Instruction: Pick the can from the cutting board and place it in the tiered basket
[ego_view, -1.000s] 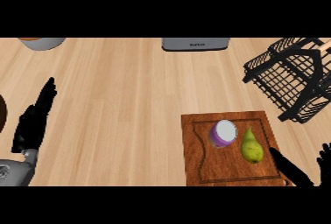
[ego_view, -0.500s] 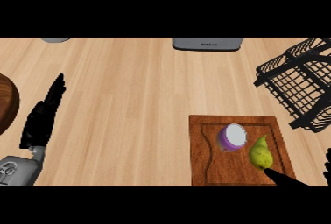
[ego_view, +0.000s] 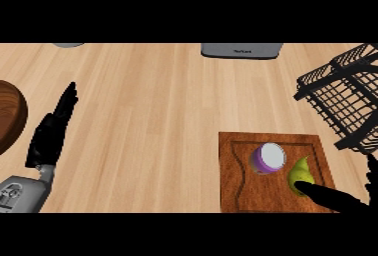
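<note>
I see a small dark marking on the grey appliance (ego_view: 242, 50) at the counter's far edge, but I cannot make out its letters.

Pale honey-coloured counter (ego_view: 162, 100) with long plank grain fills the view. At four o'clock, a reddish-brown cutting board (ego_view: 235, 175) with darker wood streaks. On it, the can (ego_view: 268, 158): purple wall, silvery-white top. Just beside that, a yellow-green pear (ego_view: 301, 171). At two o'clock, the tiered basket (ego_view: 339, 95) is black wire all over. At twelve o'clock, a grey appliance (ego_view: 242, 50) with small dark lettering. At nine o'clock, a dark brown bowl (ego_view: 9, 117) with ringed grain. Black left hand (ego_view: 53, 132) on a grey forearm at eight o'clock; black right hand (ego_view: 336, 200) at five o'clock.
</note>
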